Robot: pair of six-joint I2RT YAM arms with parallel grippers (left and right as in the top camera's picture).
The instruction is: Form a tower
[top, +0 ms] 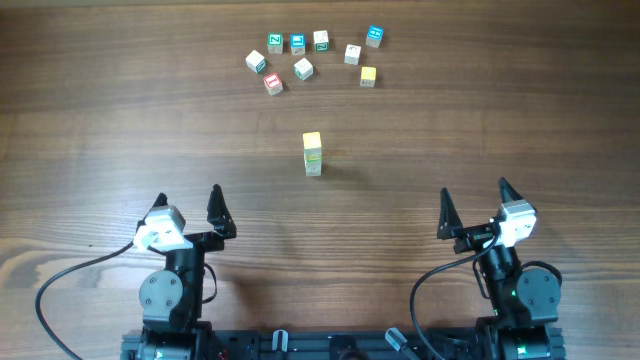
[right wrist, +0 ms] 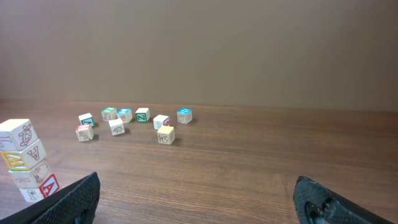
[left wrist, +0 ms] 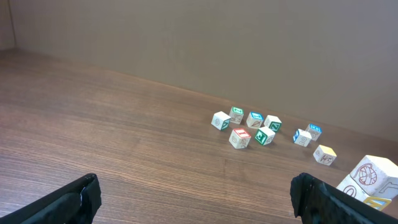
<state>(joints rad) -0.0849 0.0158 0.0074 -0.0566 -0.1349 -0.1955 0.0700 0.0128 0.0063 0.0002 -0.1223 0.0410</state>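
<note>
The tower (top: 313,153) stands in the middle of the table, a one-cube-wide column of several pale letter cubes whose top face is yellow from overhead. It shows at the right edge of the left wrist view (left wrist: 371,180) and at the left edge of the right wrist view (right wrist: 28,160), leaning slightly. My left gripper (top: 188,197) is open near the front left, well short of the tower, with nothing between its fingers (left wrist: 199,200). My right gripper (top: 474,190) is open at the front right, also empty (right wrist: 199,200).
Several loose letter cubes (top: 303,68) lie scattered in an arc at the back of the table, among them a yellow-topped one (top: 368,75) on the right. They also appear in both wrist views (left wrist: 240,137) (right wrist: 165,135). Black cables trail from the grippers.
</note>
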